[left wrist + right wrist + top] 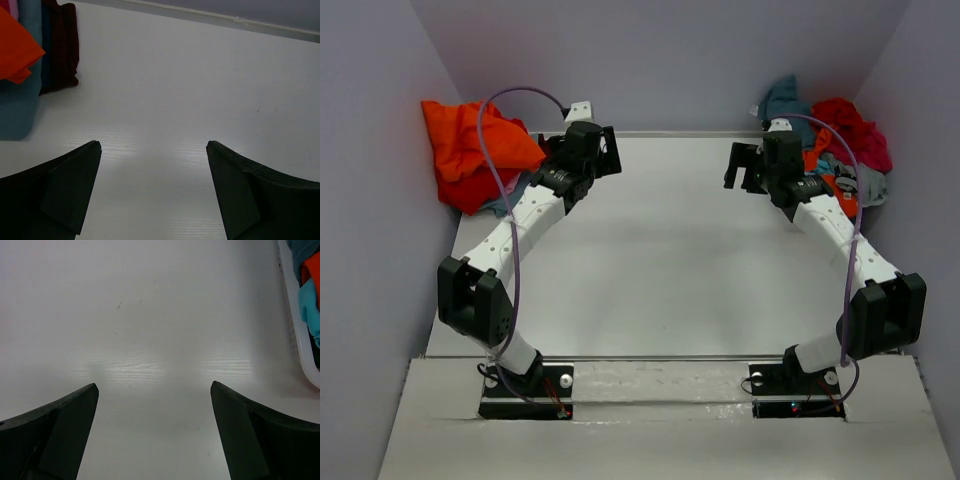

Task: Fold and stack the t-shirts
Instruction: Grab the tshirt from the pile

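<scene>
Orange-topped t-shirt pile [470, 150] lay at the desk's [660, 260] far-left corner, mixed t-shirt heap [845, 145] at its far-right corner; cloth judged soft, light, limp, best pinched at hem or shoulder seam; left fingers [70, 190] and right fingers [65, 430] stood spread wide, empty, over the desk.

The orange t-shirt [470, 140], red t-shirt [850, 125] and slate-blue t-shirt [785, 98] are plain, and the table [660, 250] is white.

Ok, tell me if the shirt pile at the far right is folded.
Not folded: the shirt pile is a crumpled, mixed-colour heap.
</scene>
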Controlling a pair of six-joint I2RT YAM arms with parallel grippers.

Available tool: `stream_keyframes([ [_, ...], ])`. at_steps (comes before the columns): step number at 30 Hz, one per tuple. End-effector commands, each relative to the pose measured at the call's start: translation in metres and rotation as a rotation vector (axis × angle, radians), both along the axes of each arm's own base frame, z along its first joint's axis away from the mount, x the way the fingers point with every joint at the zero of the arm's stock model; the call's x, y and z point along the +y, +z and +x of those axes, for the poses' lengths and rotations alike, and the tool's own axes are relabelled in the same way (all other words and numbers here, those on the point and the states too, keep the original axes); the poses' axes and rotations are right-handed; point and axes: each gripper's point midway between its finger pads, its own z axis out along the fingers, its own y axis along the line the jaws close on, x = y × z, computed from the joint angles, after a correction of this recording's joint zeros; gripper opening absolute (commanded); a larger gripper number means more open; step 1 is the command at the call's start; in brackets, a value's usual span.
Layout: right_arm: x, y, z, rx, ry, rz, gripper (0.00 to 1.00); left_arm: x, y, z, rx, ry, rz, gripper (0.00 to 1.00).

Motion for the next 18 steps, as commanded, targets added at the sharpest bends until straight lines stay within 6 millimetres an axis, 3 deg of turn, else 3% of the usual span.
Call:
stream_keyframes([
  [1,0.007,0.023,0.004,-0.094,0.024,0.023,1.00,-0.005,0.019,0.006,-0.055,-0.016,-0.014,0.99],
  [18,0.006,0.050,-0.002,-0.156,0.013,0.057,1.00,-0.007,0.016,0.005,-0.051,-0.031,-0.017,0.99],
])
